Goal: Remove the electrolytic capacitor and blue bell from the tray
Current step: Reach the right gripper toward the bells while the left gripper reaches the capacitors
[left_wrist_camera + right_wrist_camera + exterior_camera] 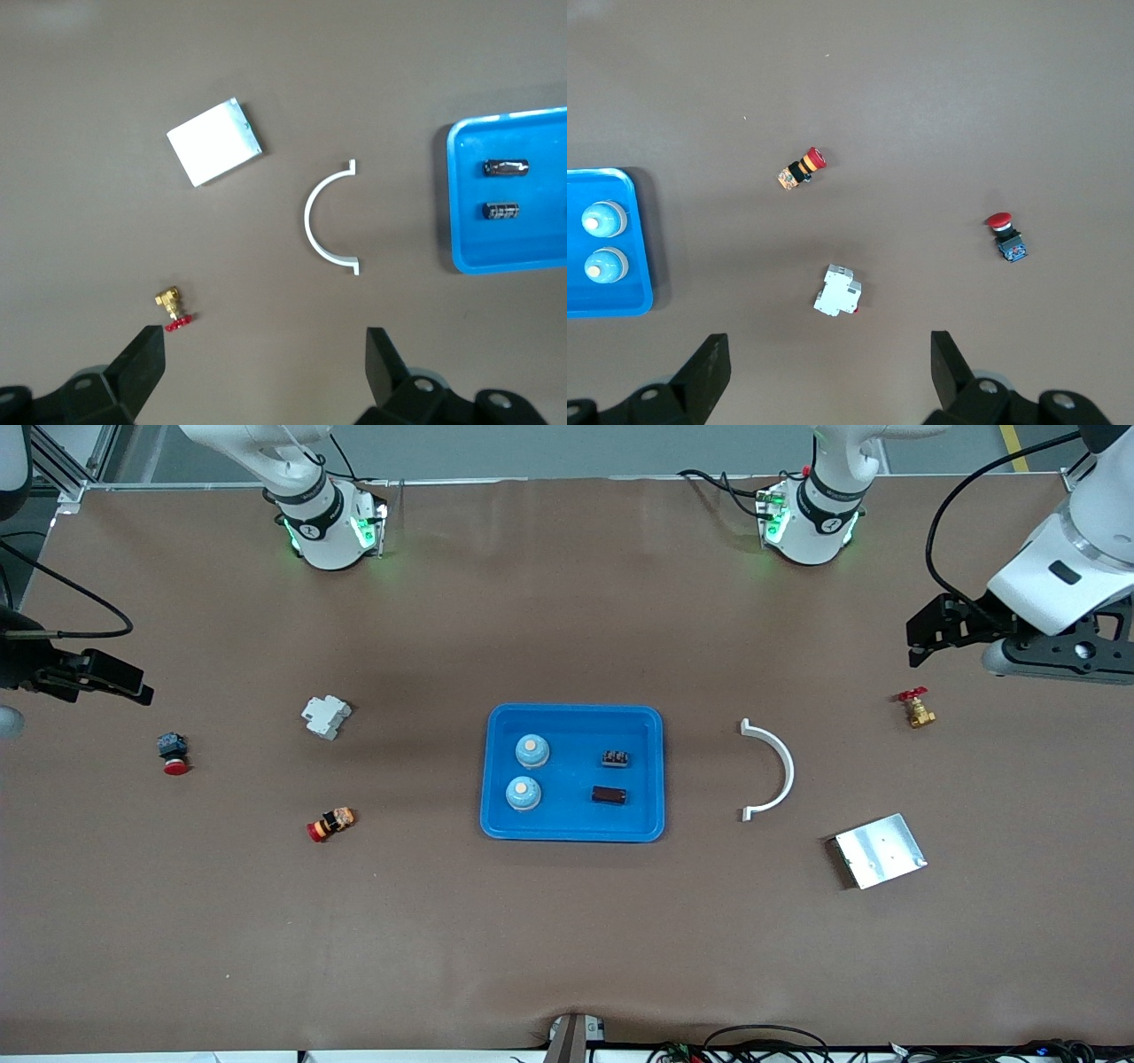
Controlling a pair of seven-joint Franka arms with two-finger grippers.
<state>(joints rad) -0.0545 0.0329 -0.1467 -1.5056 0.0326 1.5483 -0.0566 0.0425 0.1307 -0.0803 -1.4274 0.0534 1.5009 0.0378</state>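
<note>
A blue tray (pixel 574 710) lies mid-table. In it are two light-blue bells with beige tops (pixel 532 750) (pixel 523 794) on the side toward the right arm, and two dark capacitors (pixel 615 758) (pixel 609 794) on the side toward the left arm. The left wrist view shows the tray's edge (pixel 456 177) and both capacitors (pixel 506 166) (pixel 500 211). The right wrist view shows the tray (pixel 642 257) and both bells (pixel 605 219) (pixel 606 264). My left gripper (pixel 926 638) (pixel 266 354) is open and empty, high over the left arm's end of the table. My right gripper (pixel 133 682) (pixel 830 354) is open and empty over the right arm's end.
Toward the left arm's end lie a white arc bracket (pixel 775 771), a metal plate (pixel 880 851) and a brass valve with a red handle (pixel 916 708). Toward the right arm's end lie a white breaker (pixel 326 716), a red push button (pixel 173 753) and a red-yellow button (pixel 332 824).
</note>
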